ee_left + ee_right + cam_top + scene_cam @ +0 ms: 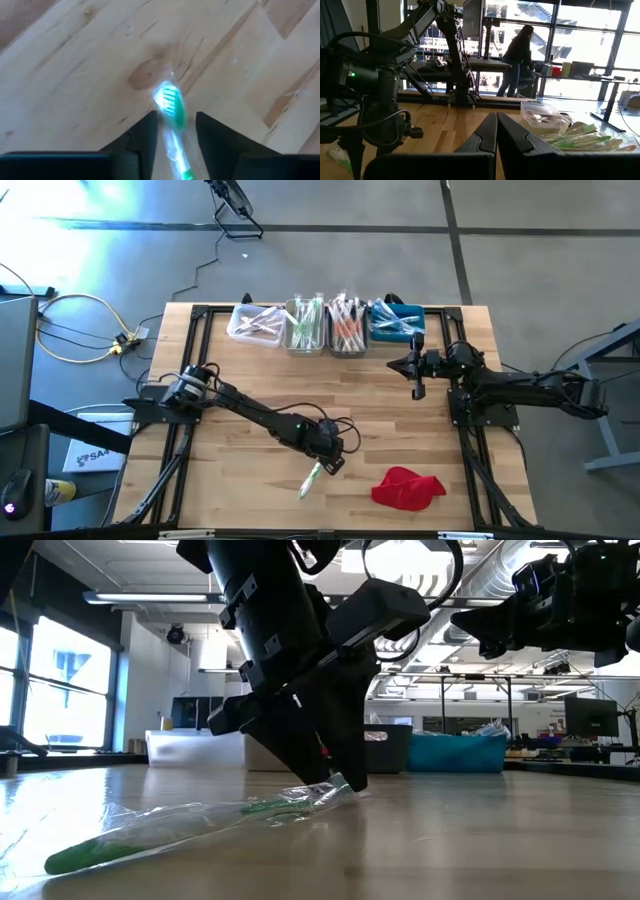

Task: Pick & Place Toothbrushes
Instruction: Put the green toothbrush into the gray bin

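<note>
Only one partly legible marking is found: the letters "SA" are seen on a white sheet [88, 454] lying on the floor left of the bench [250, 470]. Nothing else can be read.

Both robot arms are black and chunky, with black wires looping off them and tiny green lights.
</note>
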Motion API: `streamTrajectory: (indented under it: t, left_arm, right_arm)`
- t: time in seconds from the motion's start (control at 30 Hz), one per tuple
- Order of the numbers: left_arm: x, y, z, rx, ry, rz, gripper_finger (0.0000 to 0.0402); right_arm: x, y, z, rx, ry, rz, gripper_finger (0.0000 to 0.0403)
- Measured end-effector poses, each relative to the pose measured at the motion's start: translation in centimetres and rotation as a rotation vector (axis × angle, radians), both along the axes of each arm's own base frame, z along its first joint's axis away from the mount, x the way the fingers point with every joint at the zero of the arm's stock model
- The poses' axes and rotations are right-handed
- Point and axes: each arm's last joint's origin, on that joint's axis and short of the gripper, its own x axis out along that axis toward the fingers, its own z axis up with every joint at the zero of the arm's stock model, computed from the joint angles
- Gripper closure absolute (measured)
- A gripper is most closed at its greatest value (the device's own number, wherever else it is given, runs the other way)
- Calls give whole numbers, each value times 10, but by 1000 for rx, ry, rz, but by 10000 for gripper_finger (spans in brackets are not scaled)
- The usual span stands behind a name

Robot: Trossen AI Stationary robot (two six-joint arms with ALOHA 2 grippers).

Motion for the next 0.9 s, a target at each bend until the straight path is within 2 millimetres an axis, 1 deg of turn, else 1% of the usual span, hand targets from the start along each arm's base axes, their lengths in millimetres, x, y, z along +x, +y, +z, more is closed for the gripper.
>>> streamTrajectory:
  t: [0.2, 0.4, 0.63, 0.77, 0.9]
  left_arm:
    - [0, 0, 0, -3, -5, 0, 327]
    - [1, 0, 0, -5, -7, 2, 366]
    - [1, -1, 0, -24, -2, -11, 398]
    - [0, -1, 1, -17, -2, -31, 400]
    - [0, -1, 7, -12, -10, -70, 401]
  right_arm:
    - [0, 0, 0, 0, 0, 0, 401]
    - [0, 0, 0, 0, 0, 0, 401]
    - [0, 0, 0, 0, 0, 0, 401]
    - [0, 0, 0, 0, 1, 0, 401]
    - [0, 0, 0, 2, 5, 0, 401]
